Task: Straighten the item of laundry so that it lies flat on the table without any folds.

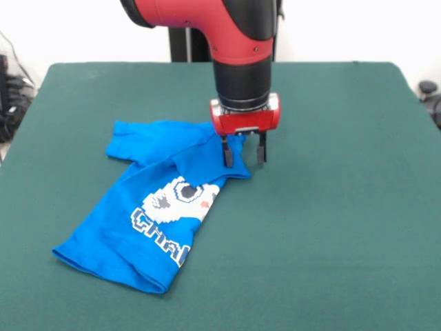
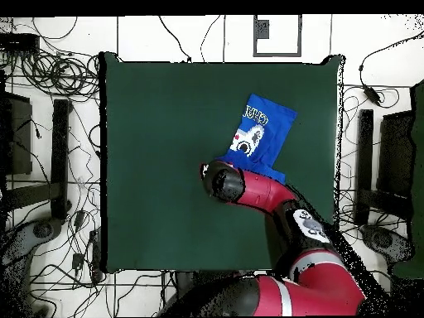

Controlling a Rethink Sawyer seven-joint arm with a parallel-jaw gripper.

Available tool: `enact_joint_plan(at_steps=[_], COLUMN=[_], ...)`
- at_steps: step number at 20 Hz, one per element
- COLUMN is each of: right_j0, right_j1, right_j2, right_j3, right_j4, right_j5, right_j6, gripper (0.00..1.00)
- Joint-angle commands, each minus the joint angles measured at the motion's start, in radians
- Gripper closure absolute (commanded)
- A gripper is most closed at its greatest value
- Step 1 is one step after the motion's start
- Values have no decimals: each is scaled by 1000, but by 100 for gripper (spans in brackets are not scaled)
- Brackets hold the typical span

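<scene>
Only the front view shows the gripper (image 1: 242, 153) released, fingers apart, one fingertip over the folded, thin T-shirt (image 1: 155, 207).

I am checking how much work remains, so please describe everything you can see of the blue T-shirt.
The blue T-shirt is thin bright blue fabric with a white pixel-style cartoon print and lettering. It lies on the green table, folded lengthwise so the print is cut off at the fold, with one sleeve spread out and wrinkles near the top. The hand stands open at its upper edge, one finger over the cloth; whether it touches is unclear.
</scene>
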Motion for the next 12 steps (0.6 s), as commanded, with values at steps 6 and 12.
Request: enact_joint_plan(at_steps=[6, 12], right_j0=[34, 37], right_j1=[81, 80], right_j2=[92, 90], right_j3=[-40, -42], right_j4=[-46, -44], right_j5=[-75, -69], right_j6=[107, 107], gripper=[0, 0])
